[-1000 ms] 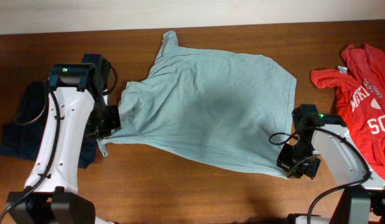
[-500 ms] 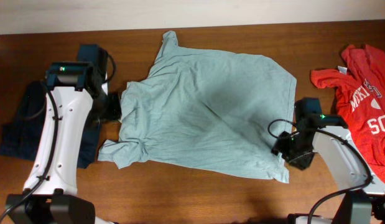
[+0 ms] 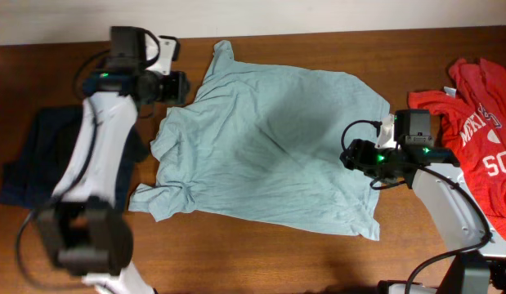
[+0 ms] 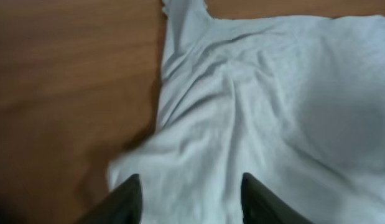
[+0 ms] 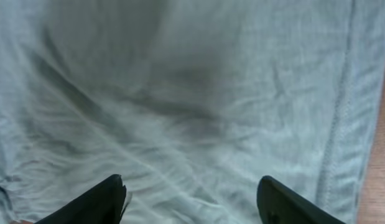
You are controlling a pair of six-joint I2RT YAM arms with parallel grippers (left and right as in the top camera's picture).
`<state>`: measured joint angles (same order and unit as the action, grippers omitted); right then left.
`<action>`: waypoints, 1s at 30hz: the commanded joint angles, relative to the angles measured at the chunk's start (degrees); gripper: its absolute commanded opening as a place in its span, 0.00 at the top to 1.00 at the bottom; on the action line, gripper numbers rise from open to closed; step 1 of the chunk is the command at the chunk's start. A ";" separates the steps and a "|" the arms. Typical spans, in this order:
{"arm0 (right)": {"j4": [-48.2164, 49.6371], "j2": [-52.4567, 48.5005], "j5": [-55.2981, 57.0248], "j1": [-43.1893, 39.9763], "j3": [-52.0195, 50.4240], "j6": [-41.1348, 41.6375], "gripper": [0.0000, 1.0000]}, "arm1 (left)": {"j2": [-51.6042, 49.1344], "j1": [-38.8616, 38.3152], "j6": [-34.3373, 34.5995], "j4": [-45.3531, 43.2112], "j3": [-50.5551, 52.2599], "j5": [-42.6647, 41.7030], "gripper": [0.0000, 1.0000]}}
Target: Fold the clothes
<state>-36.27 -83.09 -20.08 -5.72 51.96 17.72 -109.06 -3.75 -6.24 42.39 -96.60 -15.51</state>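
Across the tabletop (image 3: 236, 261), the pale teal T-shirt (image 3: 269, 155) is lying spread out; the left hand (image 3: 177, 86) is hanging released at its far-left edge, the right hand (image 3: 351, 155) released over its right edge.

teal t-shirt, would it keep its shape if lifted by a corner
Probably not: the teal T-shirt lies limp with wrinkles and a bunched corner, so it would likely droop. Pushed, it would probably crumple rather than slide.
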 commanded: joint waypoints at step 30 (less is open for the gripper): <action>-4.50 0.96 -2.40 -0.31 0.85 -0.79 0.26 | -28.61 0.20 3.34 -29.62 -1.86 1.29 1.00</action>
<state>-40.66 -83.09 -22.17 -5.72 51.96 17.54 -135.90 -3.77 -5.15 11.97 -97.38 -20.05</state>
